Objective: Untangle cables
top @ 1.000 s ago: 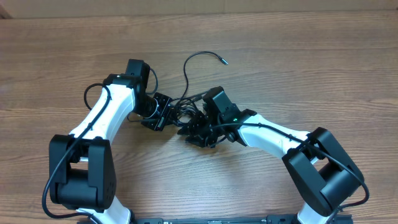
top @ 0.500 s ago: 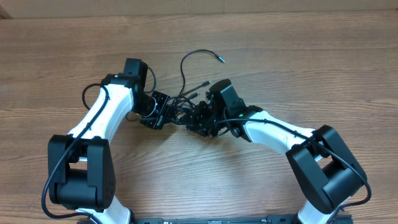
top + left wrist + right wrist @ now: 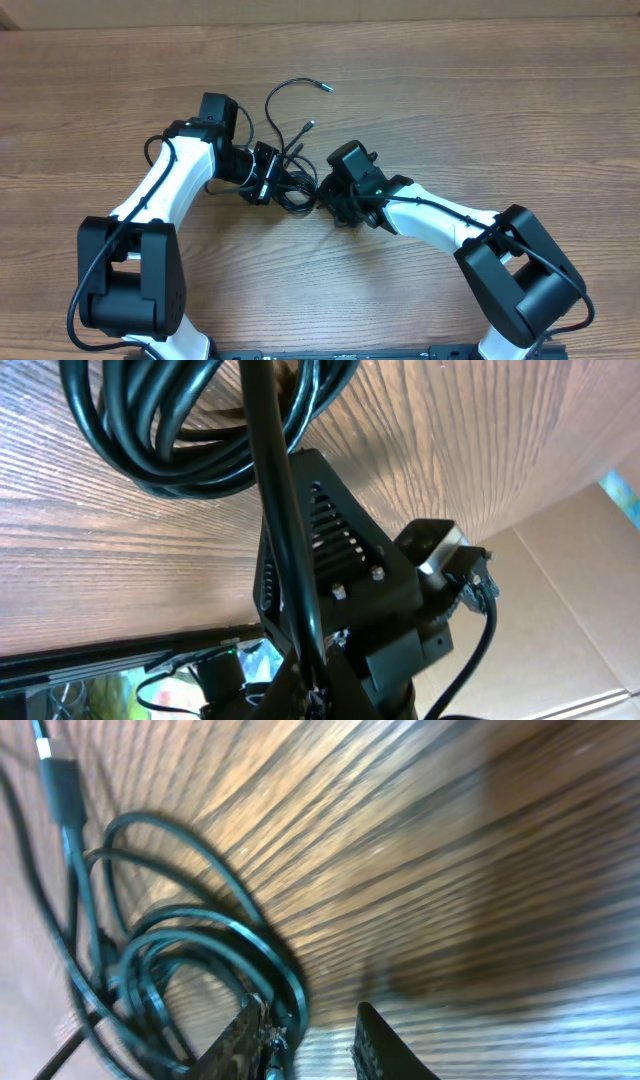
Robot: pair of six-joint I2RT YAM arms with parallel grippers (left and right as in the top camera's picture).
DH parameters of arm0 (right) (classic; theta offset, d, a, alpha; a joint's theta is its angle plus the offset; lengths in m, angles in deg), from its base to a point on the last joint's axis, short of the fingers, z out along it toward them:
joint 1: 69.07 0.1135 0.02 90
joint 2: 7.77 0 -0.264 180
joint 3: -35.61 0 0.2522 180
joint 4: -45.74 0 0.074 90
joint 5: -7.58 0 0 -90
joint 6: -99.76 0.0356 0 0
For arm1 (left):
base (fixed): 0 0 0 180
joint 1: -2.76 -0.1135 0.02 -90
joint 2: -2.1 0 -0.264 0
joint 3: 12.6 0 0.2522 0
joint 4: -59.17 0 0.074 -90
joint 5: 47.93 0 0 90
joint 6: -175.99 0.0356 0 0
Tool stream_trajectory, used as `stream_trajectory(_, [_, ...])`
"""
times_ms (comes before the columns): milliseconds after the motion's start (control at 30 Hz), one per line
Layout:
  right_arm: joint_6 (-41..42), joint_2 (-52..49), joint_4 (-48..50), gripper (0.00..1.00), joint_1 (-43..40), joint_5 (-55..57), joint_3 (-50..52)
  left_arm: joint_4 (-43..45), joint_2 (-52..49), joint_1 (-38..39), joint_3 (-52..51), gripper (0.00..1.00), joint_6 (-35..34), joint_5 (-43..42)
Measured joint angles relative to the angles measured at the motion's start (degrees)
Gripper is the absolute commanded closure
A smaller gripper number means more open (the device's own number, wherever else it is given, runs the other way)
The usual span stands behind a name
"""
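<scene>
Tangle of cables (image 3: 290, 183) sits centre frame in overhead, slightly left of middle, on the wooden table (image 3: 480, 100), bunched into a small dark coil between both arms. Two loose ends stick out toward the top of the frame: one long strand curls up to a plug tip (image 3: 322, 86), and a shorter one ends at a second plug (image 3: 308, 126) just above the right arm's wrist. Left gripper (image 3: 268, 177) is at the coil's left edge, clenched; in the left wrist view one cord (image 3: 285, 550) runs straight up across the right arm's black vented gripper into several stacked loops at upper left, so it is grasping the cables. Right gripper (image 3: 328, 196) is at the coil's right edge, tilted down toward the table. In the right wrist view its fingers (image 3: 382, 1048) are apart, with bare wood showing between them, so it is released; the looped cords lie in the lower left, touching the left-of-frame finger. A plug (image 3: 60, 785) shows at upper left, blurred.
</scene>
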Motion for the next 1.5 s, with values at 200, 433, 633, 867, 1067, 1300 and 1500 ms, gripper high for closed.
stream_trajectory(200, [-6.64, 0.02, 1.31, 0.61, -5.73, -8.26, 0.02, 1.70, 8.22, -2.14, 0.00, 0.96, 5.73, 10.08])
stream_trajectory(433, [-15.28, 0.02, -2.47, 0.61, -7.04, -18.36, 0.00, -2.60, 9.57, -0.22, 0.00, 0.34, 11.65, 35.71])
stream_trajectory(633, [-25.77, 0.02, -9.42, 0.64, -6.73, -19.50, -4.79, -9.81, 8.52, 0.02, 1.66, 0.34, 24.24, 45.48])
stream_trajectory(867, [-27.76, 0.02, -3.74, 0.64, -5.42, -12.59, -7.34, -10.82, 4.57, -0.02, 3.02, 0.08, 28.41, 45.09])
stream_trajectory(1067, [-28.13, -1.22, 6.95, 0.68, 2.95, -2.05, -7.32, -12.50, 3.61, -11.19, 3.02, 0.00, 37.44, 34.88])
stream_trajectory(1300, [-28.11, -6.62, 9.77, 0.70, 5.27, 3.43, -7.32, -12.76, 3.61, -9.94, 2.08, 0.02, 41.75, 33.53])
stream_trajectory(1500, [-23.50, -6.69, 3.63, 0.71, 1.11, -3.19, -7.39, -8.72, 3.50, -4.15, -4.59, 0.39, 39.56, 33.14])
